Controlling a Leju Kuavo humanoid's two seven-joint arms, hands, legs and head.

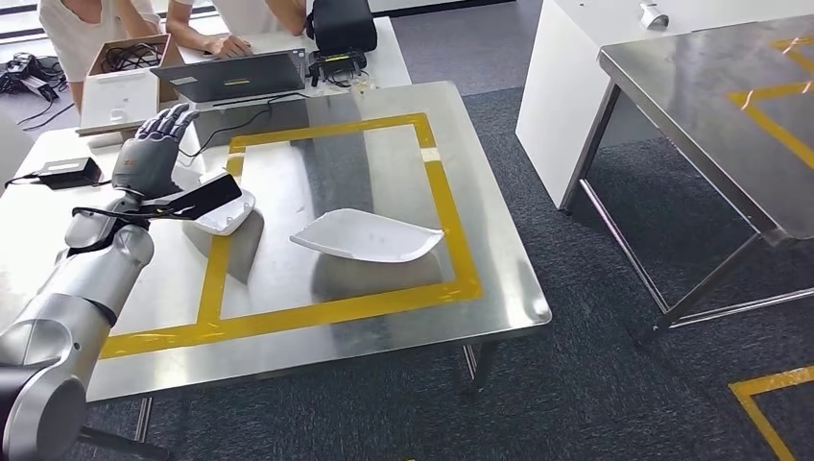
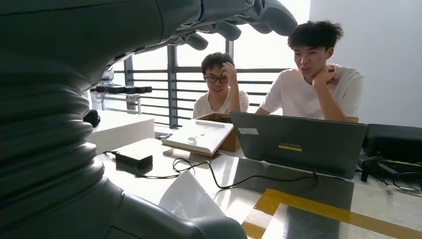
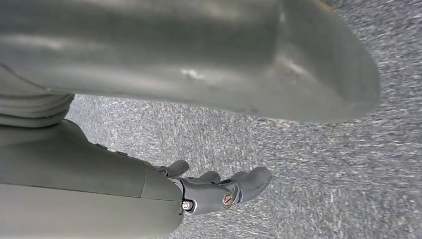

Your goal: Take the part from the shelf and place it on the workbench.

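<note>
On steel bench (image 1: 499, 288), inside yellow tape rectangle (image 1: 451, 221), white part (image 1: 368, 236) is seen lying flat, apart from both hands. Left hand (image 1: 154, 144) is raised above bench's left side, fingers (image 1: 173, 117) spread, nothing held. Right hand (image 3: 219, 191) is hung over grey carpet (image 3: 323, 164), fingers loosely curled, nothing gripped. Laptop (image 1: 245, 77) is placed at far edge.
</note>
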